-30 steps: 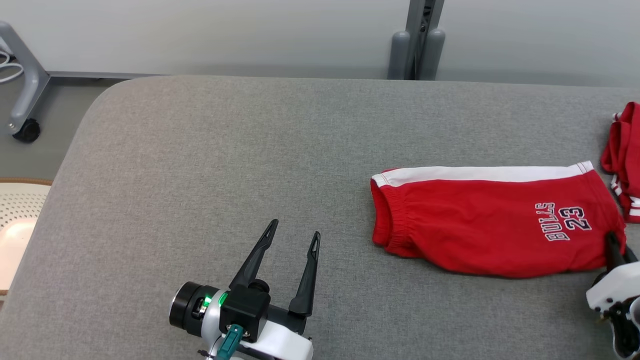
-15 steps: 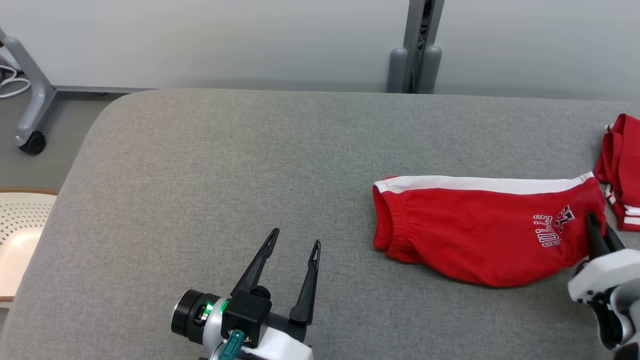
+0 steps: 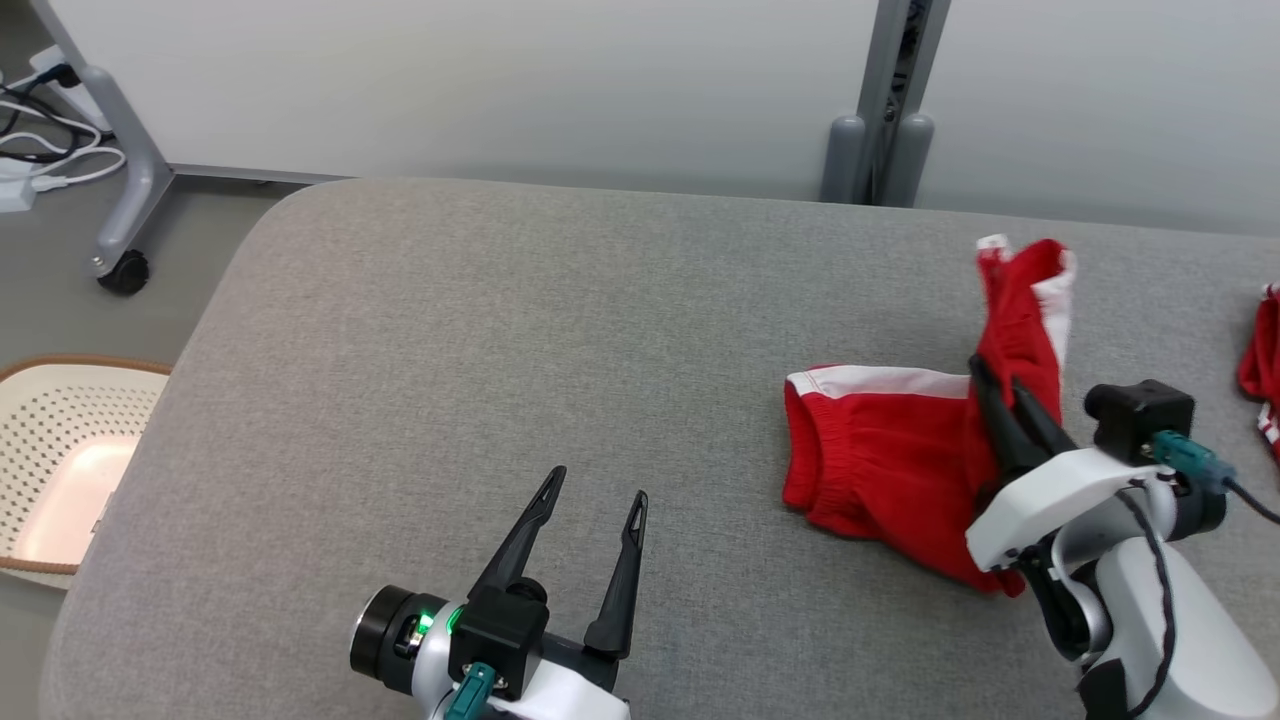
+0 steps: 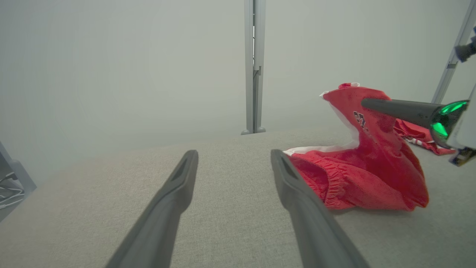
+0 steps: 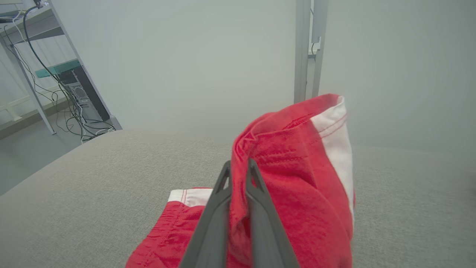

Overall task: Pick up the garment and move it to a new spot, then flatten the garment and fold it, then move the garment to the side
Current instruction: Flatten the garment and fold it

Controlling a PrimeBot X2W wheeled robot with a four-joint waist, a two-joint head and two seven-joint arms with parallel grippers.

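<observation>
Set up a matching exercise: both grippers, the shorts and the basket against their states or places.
1. left gripper
2. right gripper
3. shorts
4. basket

A. off the table, at its left
B. open, empty
C. shut on red cloth
D. one end raised, the rest on the table

Pairs: 1-B, 2-C, 3-D, 4-A

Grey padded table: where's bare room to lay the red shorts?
Free: left and middle of the grey padded table, between the open left gripper and the red white-striped shorts. Crowded: right end, with right gripper and a second red garment.
</observation>
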